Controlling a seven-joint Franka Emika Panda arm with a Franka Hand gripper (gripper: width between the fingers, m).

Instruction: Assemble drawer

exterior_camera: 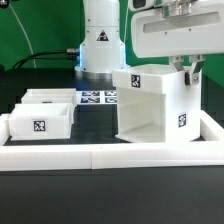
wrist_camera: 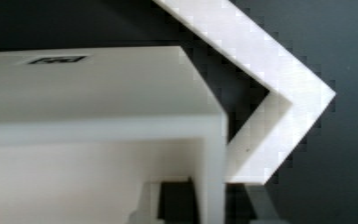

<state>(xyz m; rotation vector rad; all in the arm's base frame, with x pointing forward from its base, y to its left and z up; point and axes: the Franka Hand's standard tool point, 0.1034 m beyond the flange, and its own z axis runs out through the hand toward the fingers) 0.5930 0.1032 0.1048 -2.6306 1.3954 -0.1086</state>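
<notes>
Two shallow trays [exterior_camera: 42, 118] wait by the bench edge on the exterior view's left. The white, tagged box housing [exterior_camera: 150, 105] stands upright near the opposite front corner. The gripper [exterior_camera: 189, 69] pinches its side wall, jaws nearly closed. Positioning the housing, I'd judge; next comes a steady slide without tipping.

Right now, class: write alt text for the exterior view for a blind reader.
The gripper hangs at the top edge of the tall, open-fronted white box housing at the exterior view's right. Two shallow trays lie at the left, one behind the other, beside the marker board; a low white border wall runs along the front.
</notes>
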